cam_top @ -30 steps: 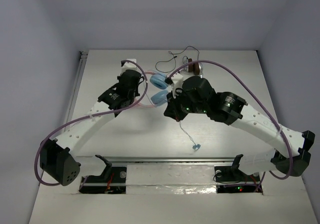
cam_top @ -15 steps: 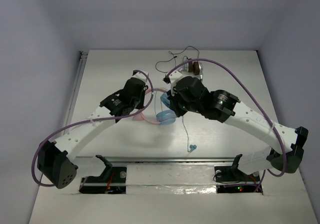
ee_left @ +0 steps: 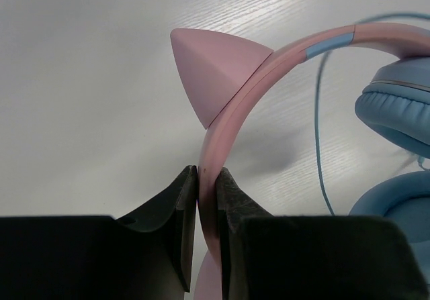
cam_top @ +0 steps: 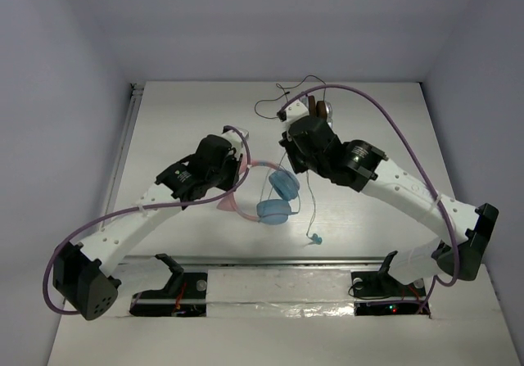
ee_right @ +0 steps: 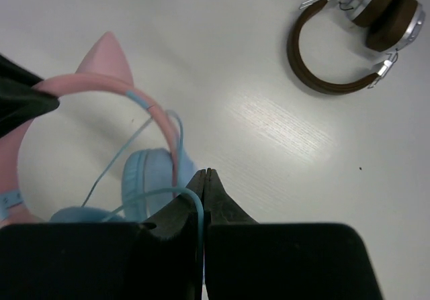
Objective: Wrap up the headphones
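walls (cam_top: pixel 270 22): plain pale lavender | table (cam_top: pixel 180 124): white, faint wood grain | light: soft, even

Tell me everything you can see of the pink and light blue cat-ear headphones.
The over-ear headphones have two round, padded light blue ear cups and a smooth, plastic-looking pink headband with a light blue inset strip and a pointed pink cat ear. The left gripper is shut on the headband just beside that ear. The right gripper is shut on the thin light blue cable, which trails to a small plug on the white table. Whether the cups rest on the table cannot be told.
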You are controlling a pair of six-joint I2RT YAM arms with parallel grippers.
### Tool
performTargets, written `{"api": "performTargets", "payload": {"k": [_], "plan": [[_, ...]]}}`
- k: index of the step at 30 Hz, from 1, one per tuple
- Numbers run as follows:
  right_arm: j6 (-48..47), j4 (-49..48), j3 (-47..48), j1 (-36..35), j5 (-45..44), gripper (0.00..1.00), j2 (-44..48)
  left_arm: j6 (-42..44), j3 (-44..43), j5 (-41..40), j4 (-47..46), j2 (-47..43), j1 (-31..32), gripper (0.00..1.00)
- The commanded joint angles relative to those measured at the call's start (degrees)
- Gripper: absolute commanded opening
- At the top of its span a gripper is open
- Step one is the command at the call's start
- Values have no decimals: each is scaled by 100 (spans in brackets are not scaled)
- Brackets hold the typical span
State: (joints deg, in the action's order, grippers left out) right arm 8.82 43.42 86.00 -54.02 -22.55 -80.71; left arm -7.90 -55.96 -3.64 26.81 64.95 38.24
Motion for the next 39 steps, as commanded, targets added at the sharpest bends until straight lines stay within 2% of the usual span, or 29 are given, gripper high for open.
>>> {"api": "performTargets", "payload": {"k": [1, 11, 17, 22, 26, 34, 39], "plan": [[-117, -631, -197, 146, -391, 0, 81, 25, -55, 627, -395, -307, 8, 0], [-4, -1485, -830, 866, -233, 0, 213, 8, -151, 1084, -536, -351, 8, 0], [199, -1863, -1110, 981, -31, 0, 354, -89, -125, 1699, -782, -535, -53, 0], [357, -2319, -1524, 1244, 487, 0, 565, -247, -257, 2340, -1010, -676, -168, 0], [655, -2610, -1761, 1394, 593, 0, 722, -256, -380, 2561, -967, -729, -229, 0], [1341, -3760, -2640, 1623, 1085, 0, 1338, -580, -319, 3264, -1387, -1001, -879, 0], [1622, -4271, -3193, 1623, 1918, 0, 1611, -1054, -213, 4019, -1942, -1142, -1529, 0]]}}
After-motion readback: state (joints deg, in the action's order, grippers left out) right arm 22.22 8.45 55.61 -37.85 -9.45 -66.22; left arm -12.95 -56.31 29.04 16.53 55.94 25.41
